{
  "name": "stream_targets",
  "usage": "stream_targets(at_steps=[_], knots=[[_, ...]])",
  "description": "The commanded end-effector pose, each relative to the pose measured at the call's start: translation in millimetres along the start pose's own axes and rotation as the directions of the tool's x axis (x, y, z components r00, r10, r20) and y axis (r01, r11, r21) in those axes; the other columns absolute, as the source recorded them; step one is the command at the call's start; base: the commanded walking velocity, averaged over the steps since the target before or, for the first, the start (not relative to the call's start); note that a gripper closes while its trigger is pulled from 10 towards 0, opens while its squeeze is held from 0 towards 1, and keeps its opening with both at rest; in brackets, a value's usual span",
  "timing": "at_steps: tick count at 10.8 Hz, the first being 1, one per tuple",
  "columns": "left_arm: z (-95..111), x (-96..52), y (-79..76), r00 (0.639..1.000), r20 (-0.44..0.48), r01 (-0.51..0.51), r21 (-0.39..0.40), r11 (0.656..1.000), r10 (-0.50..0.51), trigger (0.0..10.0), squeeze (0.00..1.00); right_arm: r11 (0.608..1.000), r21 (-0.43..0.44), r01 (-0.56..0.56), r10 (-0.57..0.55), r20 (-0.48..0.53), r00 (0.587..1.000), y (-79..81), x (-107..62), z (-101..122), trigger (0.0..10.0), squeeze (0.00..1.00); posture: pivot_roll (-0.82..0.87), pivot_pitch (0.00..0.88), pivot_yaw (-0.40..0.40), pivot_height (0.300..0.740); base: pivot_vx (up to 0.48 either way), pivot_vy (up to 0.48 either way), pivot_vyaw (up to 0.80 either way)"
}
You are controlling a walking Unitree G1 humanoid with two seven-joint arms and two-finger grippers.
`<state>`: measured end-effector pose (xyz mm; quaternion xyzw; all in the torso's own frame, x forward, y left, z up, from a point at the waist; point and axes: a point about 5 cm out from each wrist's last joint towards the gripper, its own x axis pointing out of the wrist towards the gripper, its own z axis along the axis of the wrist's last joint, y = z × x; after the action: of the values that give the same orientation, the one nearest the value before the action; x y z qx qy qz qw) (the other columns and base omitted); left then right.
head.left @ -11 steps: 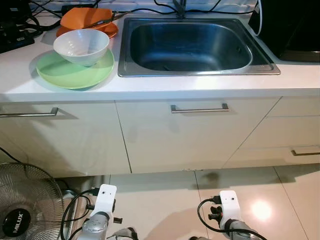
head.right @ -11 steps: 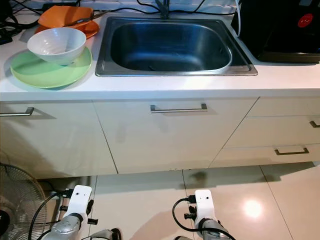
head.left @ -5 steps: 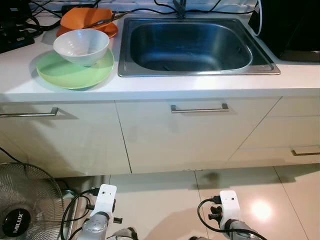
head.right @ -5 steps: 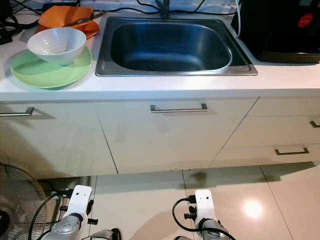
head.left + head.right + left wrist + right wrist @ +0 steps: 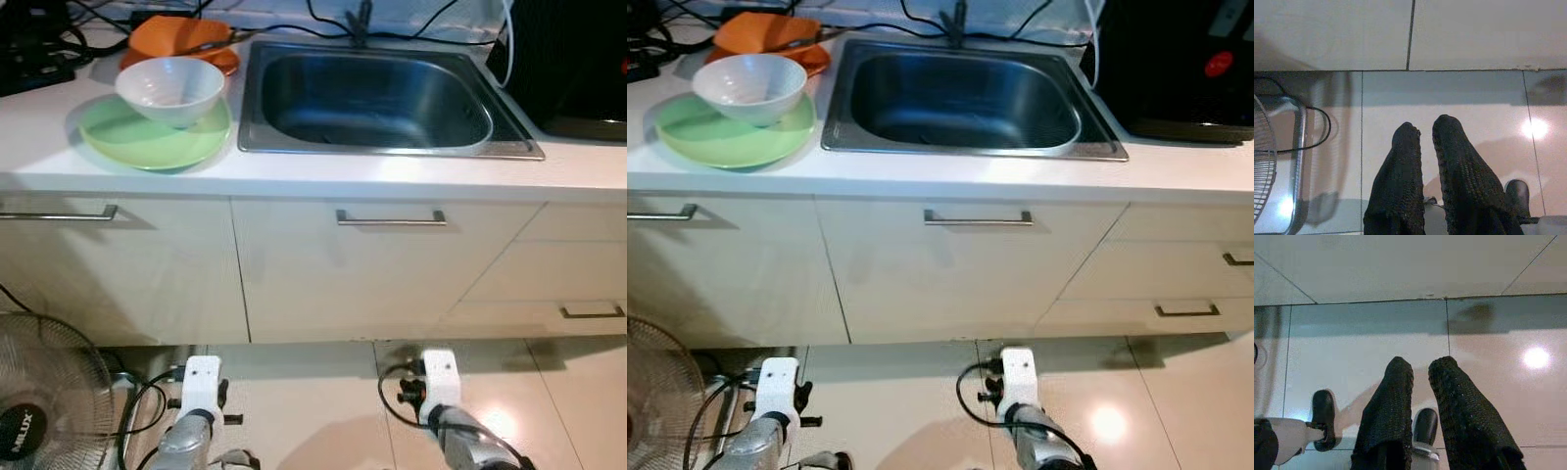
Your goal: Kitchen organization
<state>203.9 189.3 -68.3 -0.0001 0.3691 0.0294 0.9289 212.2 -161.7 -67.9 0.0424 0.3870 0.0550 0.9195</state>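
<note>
A white bowl [image 5: 169, 90] sits on a pale green plate [image 5: 147, 145] on the white counter [image 5: 294, 176], left of the steel sink [image 5: 387, 150]. Behind the bowl lie orange plates [image 5: 176, 37] with a utensil across them. Both arms hang low over the tiled floor in front of the cabinets, far below the counter. My left gripper [image 5: 1426, 129] and my right gripper [image 5: 1421, 366] point at the floor, fingers close together with nothing between them.
A black appliance [image 5: 1185, 59] stands on the counter right of the sink. Cabinet doors and drawers with bar handles [image 5: 390, 217] face me. A floor fan [image 5: 39, 392] with its cable stands at the lower left. Cables run along the counter's back.
The whole picture has shifted and tilted a little, so the camera has moved. The dishes stay in place and both arms have begun to move.
</note>
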Motion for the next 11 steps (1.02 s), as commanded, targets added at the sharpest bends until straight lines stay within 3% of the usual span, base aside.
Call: stream_targets(at_steps=[1, 5, 6, 8, 9, 10, 11], knots=[[-2.2, -0.6, -2.1, 1.0, -0.001, 0.003, -0.021, 1.0, -0.003, 10.0, 0.0, 1.0, 0.008, 0.008, -0.008, -0.007, 1.0, -3.6, -0.8, -1.1, 10.0, 0.0, 0.09, 0.081, -0.077, 0.74, 0.0, 0.0, 0.0], [18.9, 2.0, 7.7, 0.993, 0.113, -0.032, -0.029, 0.999, 0.035, 10.0, 0.0, 1.0, -0.016, 0.003, -0.002, 0.053, 0.999, -10.6, -0.4, 12.3, 10.0, 0.0, 0.09, 0.092, -0.072, 0.74, 0.0, 0.0, 0.0], [29.5, 2.9, 13.5, 0.986, 0.16, -0.04, -0.036, 0.999, 0.046, 10.0, 0.03, 0.999, -0.013, 0.04, -0.038, 0.117, 0.992, -22.6, -1.4, 26.5, 10.0, 0.0, 0.09, 0.095, -0.068, 0.74, 0.0, 0.0, 0.0], [48.7, 2.8, 17.1, 0.965, 0.261, -0.015, 0.011, 1.0, 0.012, 10.0, 0.0, 0.999, -0.005, 0.032, -0.03, 0.243, 0.97, -28.0, -2.1, 51.0, 10.0, 0.0, 0.08, 0.102, -0.063, 0.74, 0.0, 0.0, 0.0], [74.6, -1.0, 15.1, 0.911, 0.41, 0.034, 0.024, 0.999, -0.041, 10.0, 0.0, 0.999, -0.035, 0.0, 0.014, 0.398, 0.917, -21.9, -4.3, 79.6, 10.0, 0.0, 0.08, 0.104, -0.058, 0.74, 0.0, 0.0, 0.0], [85.3, -3.8, 14.4, 0.882, 0.469, 0.037, 0.023, 0.999, -0.044, 10.0, 0.0, 0.999, -0.045, -0.008, 0.027, 0.444, 0.896, -18.8, -5.6, 88.1, 10.0, 0.0, 0.08, 0.105, -0.059, 0.74, 0.0, 0.0, 0.0], [102.2, -10.3, 13.2, 0.827, 0.56, 0.021, 0.044, 0.999, -0.042, 10.0, 0.0, 0.999, -0.036, -0.018, 0.034, 0.498, 0.866, -16.0, -7.7, 97.0, 10.0, 0.0, 0.08, 0.11, -0.061, 0.74, 0.0, 0.0, 0.0]])
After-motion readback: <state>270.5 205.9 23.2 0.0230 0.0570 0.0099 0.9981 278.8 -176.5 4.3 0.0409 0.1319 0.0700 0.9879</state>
